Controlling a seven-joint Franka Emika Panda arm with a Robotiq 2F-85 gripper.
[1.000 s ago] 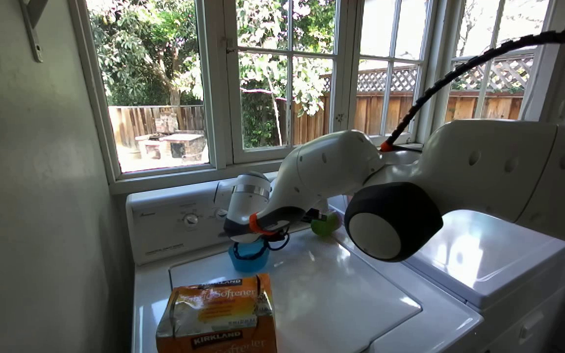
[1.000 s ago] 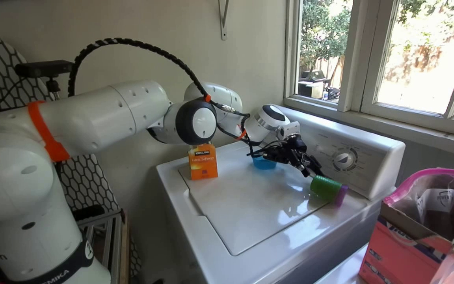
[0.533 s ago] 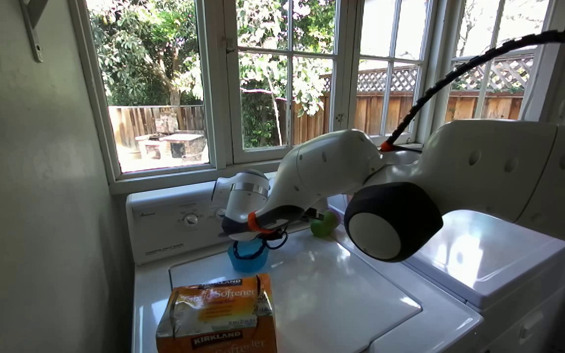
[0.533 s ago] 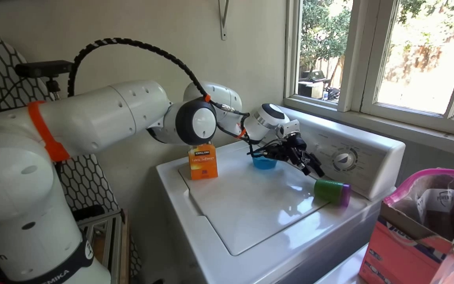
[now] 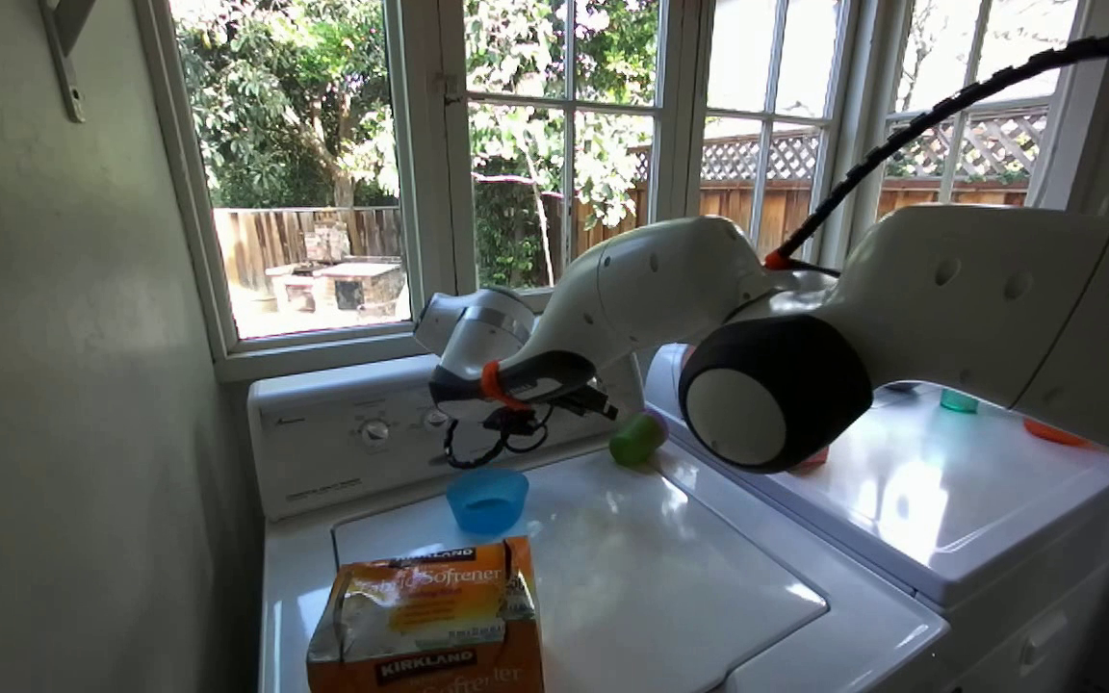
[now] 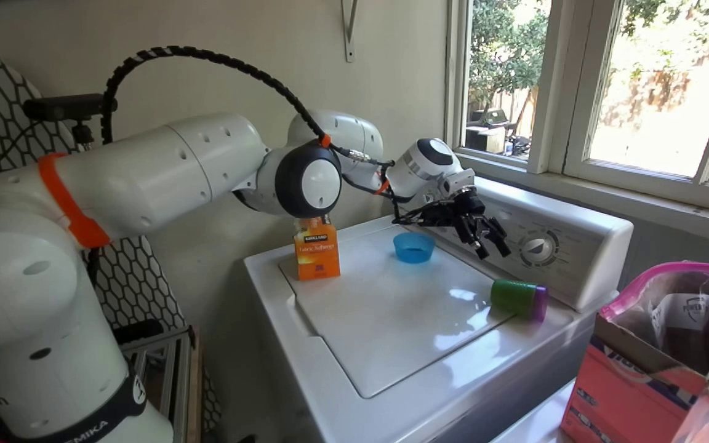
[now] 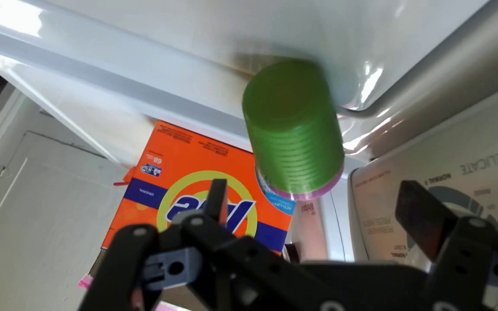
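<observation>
One green cup (image 6: 511, 298) lies on its side on the white surface (image 6: 484, 351) of a washing machine (image 6: 502, 397), at the back corner of the lid (image 6: 379, 326), near the control panel (image 5: 405, 443). Its long axis runs nearly level across an exterior view: the flat green end points in over the lid, and the purple end points the opposite way, toward an open carton (image 6: 631, 394) with a pink-edged plastic bag (image 6: 632, 288) in it. In the wrist view the green end is uppermost and turned to the camera, with a purple rim at the lower end. Fine rings run around the green part. The claw (image 6: 495, 248) hangs above the cup and apart from it, spread wide and empty.

The surface also carries a blue bowl (image 6: 414, 248), upright near the control panel, and an orange fabric softener box (image 6: 318, 253) standing closer to the pale wall (image 6: 397, 86). A metal bracket (image 6: 349, 37) is fixed high on that wall. Beside the washing machine stands a second white machine (image 5: 959, 520), its top shining with daylight. In both exterior views, windows (image 5: 569, 144) rise behind the control panel; beyond them stand sunlit trees (image 5: 323, 106) and a wooden fence (image 5: 742, 204).
</observation>
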